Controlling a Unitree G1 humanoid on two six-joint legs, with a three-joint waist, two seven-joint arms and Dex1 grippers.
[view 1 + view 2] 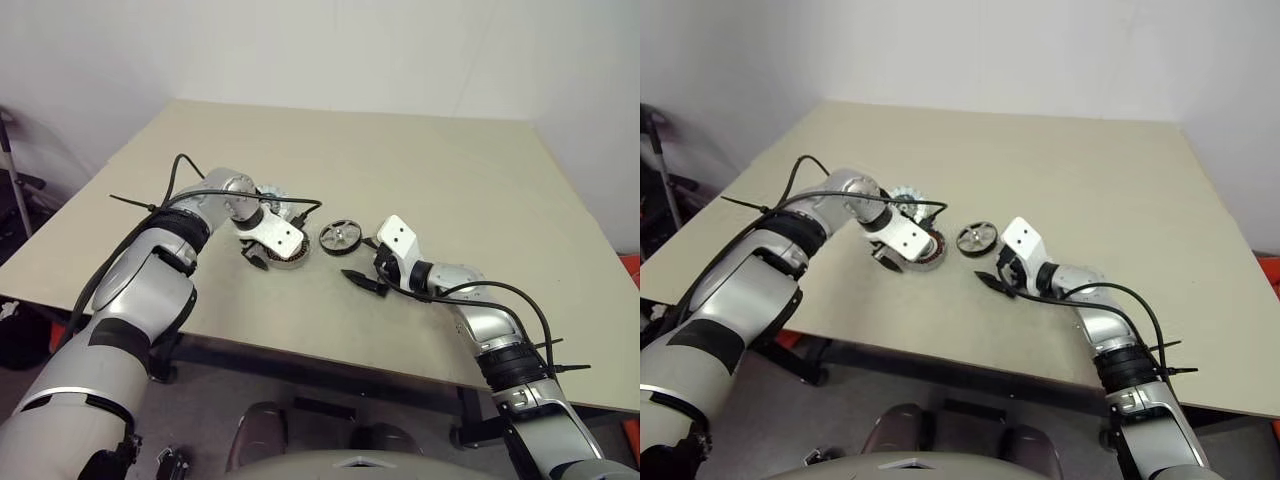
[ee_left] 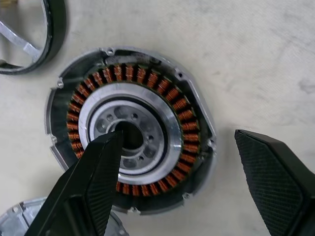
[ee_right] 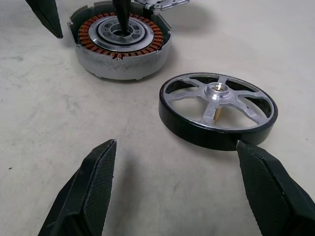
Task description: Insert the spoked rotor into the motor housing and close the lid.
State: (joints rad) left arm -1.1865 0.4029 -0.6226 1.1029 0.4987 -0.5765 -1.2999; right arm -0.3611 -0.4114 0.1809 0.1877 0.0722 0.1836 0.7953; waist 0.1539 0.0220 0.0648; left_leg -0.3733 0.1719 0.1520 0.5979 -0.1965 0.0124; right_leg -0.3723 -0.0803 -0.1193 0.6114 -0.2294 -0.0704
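Your left gripper (image 2: 177,172) sits straight over the motor housing (image 2: 130,130), fingers spread wide and pinching nothing. In the left wrist view one finger (image 2: 93,182) overlaps the silver hub and the other stands off outside the dark rim. In the right wrist view a finger tip of that gripper points down into the hub bore; can't tell if it touches.

The housing rests flat on the table (image 1: 450,180), copper windings facing up, nothing seated inside it.

The spoked rotor (image 3: 218,109) lies flat on the table just beside the housing, on its right, apart from it: black outer band, silver spokes, small hub in the middle.

Your right gripper (image 3: 174,189) is low over the table, pointing at the rotor, fingers spread and empty. One finger (image 3: 273,189) is close by the near edge of the rotor's rim; the other finger is well clear over bare table.

The lid (image 1: 906,198) lies just behind the housing, mostly hidden by your left wrist; its toothed rim and part of its middle show. Another silvery edge sits next to the housing in the left wrist view; can't tell what it is.
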